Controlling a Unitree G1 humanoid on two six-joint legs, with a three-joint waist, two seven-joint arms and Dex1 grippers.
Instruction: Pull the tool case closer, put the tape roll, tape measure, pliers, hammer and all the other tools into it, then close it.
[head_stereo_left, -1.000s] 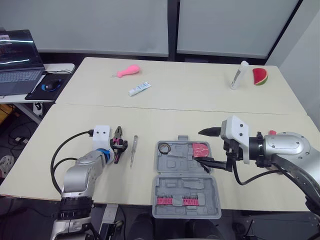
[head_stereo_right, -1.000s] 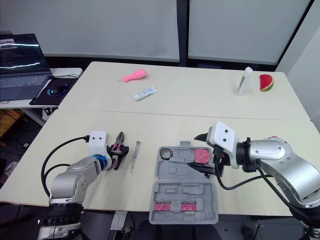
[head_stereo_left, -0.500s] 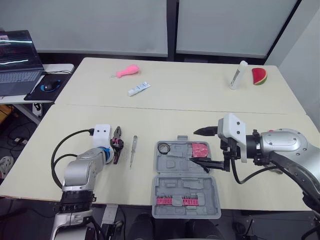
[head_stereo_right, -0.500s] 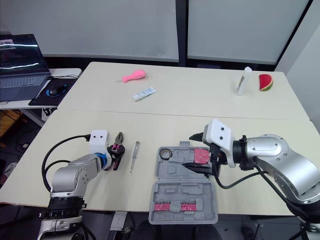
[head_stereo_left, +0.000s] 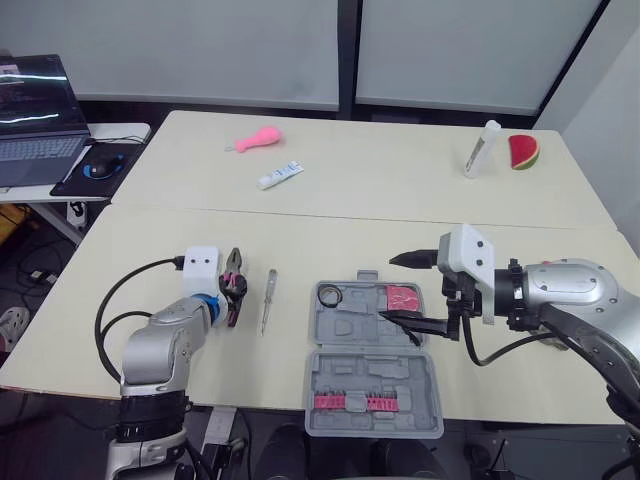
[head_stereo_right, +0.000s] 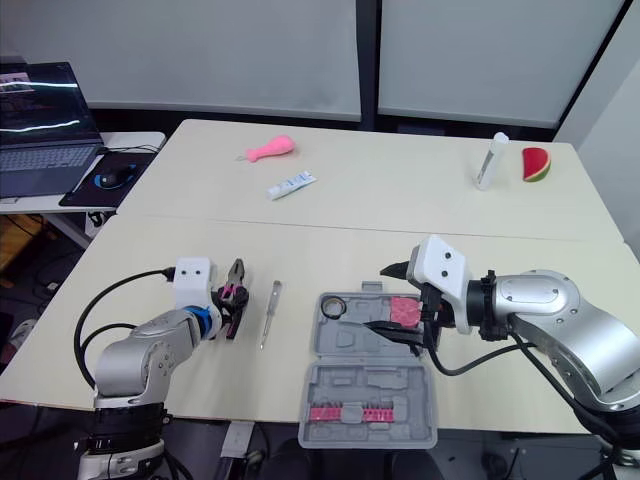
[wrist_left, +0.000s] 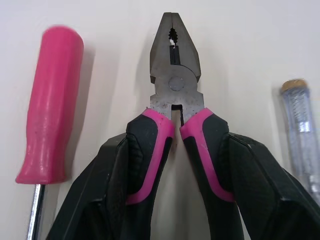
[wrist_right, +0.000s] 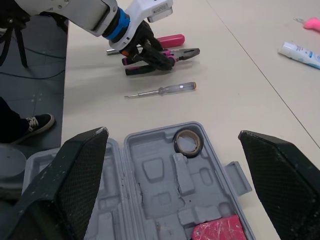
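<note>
The grey tool case (head_stereo_left: 370, 375) lies open at the table's front edge. It holds a tape roll (head_stereo_left: 329, 296), a red tape measure (head_stereo_left: 403, 298) and a pink bit strip (head_stereo_left: 350, 402). My right gripper (head_stereo_left: 392, 288) hovers open at the case's right side, just above the tape measure. To the left of the case, my left gripper (wrist_left: 176, 137) is shut on the pink-and-black handles of the pliers (wrist_left: 175, 75), which lie on the table. A pink-handled screwdriver (wrist_left: 50, 130) lies beside the pliers. A clear tester screwdriver (head_stereo_left: 267, 300) sits between the pliers and the case.
On the far table lie a pink object (head_stereo_left: 256, 140), a small tube (head_stereo_left: 279, 176), a white bottle (head_stereo_left: 479, 148) and a watermelon slice (head_stereo_left: 522, 152). A laptop (head_stereo_left: 30, 110) stands on a side desk at the far left.
My right gripper has edged a little left over the case and stayed open. The left gripper has closed on the pliers in the same spot.
</note>
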